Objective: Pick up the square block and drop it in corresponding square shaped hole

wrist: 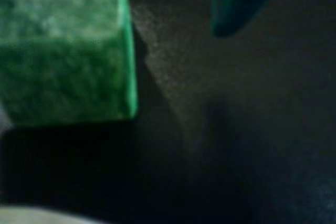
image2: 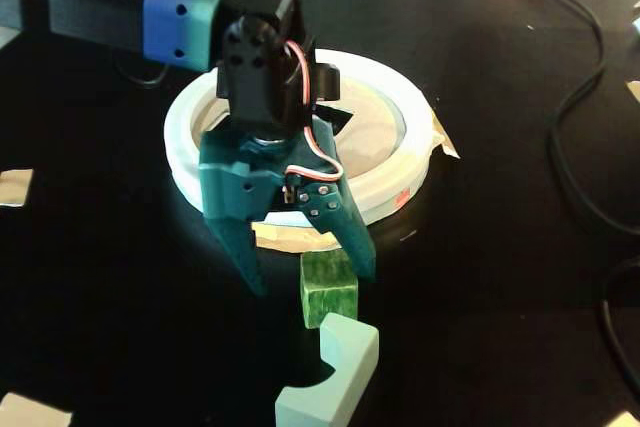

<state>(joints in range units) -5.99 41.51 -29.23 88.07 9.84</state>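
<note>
Fixed view: gripper (image2: pixel 310 282) spread wide, straddling nothing, green square block (image2: pixel 328 288) by its right finger.
Wrist view catches the block (wrist: pixel 63 45) and a gripper finger, blurry, on the dark counter (wrist: pixel 236 129).

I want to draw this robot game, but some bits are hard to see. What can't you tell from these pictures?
- Square hole: in the fixed view the arm covers much of the white ring, so no hole shape shows.
- Green block: blurred and cut off by the wrist view's top and left edges.
- Gripper: open around the block, but contact is unclear.
- Pale shaped piece: cut off at the bottom edge.
</note>
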